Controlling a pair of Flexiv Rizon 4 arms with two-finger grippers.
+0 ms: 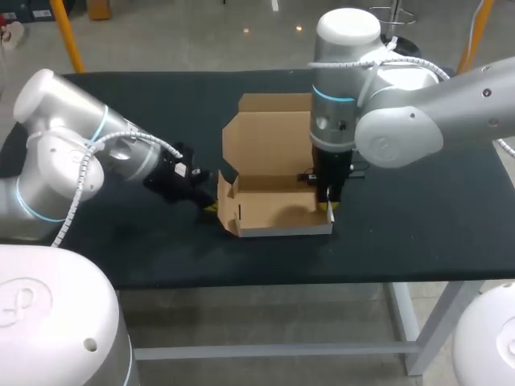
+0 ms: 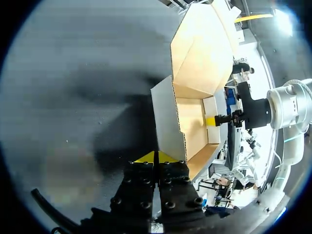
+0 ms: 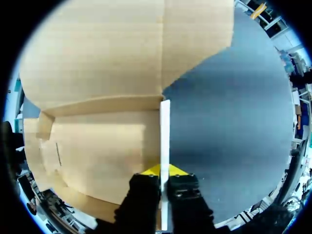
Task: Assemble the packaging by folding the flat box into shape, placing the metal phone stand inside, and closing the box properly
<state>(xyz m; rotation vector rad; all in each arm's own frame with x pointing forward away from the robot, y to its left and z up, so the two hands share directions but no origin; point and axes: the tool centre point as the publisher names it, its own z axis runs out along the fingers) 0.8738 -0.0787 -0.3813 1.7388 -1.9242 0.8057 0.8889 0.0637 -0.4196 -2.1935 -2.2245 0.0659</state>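
Right gripper (image 3: 165, 171) is clamped on the box (image 3: 97, 146), one yellow tip on each side of its right wall (image 3: 165, 126). The right wrist view shows this plainly: the wall's thin white edge runs up between the two fingers, with the brown floor on one side and the dark table (image 3: 229, 136) on the other. From the head view the black fingers are seen coming straight down onto that wall, and the grip itself is visible. The left wrist view, looking across the box from the far side, catches one of those yellow tips against the wall's inner face. Left gripper (image 2: 156, 157) has its tips pressed together with nothing between them, low over the table and just beside the box's left wall; whether it touches the card cannot be told. The box sits mid-table with walls upright and its lid (image 1: 269, 141) laid open behind it.
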